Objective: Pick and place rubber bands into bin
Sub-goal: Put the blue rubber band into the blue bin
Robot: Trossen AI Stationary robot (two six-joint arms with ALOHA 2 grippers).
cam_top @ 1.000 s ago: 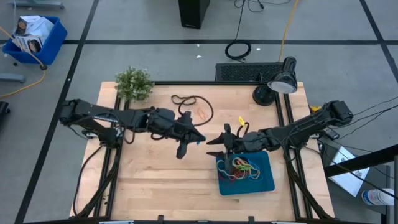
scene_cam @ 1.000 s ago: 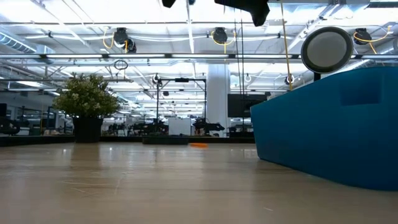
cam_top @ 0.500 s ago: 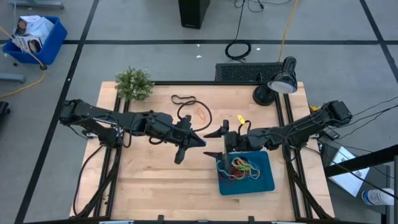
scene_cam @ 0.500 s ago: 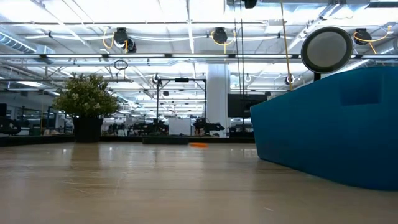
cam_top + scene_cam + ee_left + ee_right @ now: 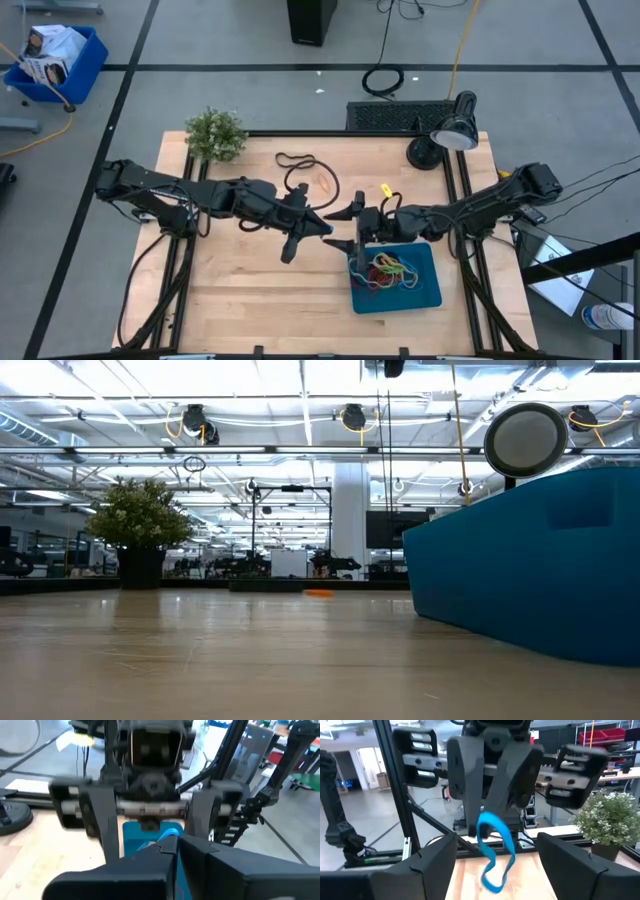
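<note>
Above the bench's middle, the left gripper (image 5: 492, 815) pinches a blue rubber band (image 5: 494, 855) that dangles lengthwise downward. The right gripper (image 5: 347, 228), fingers spread wide, faces it beside the bin (image 5: 425, 295).

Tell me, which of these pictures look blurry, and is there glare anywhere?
Left wrist view: the right gripper facing the camera is smeared and soft. Right wrist view: the left gripper and its blue rubber band are slightly blurred, the plant clearer. Low view: bright ceiling lights wash out the top; the bin looms large. High view: evenly lit, sharp.
</note>
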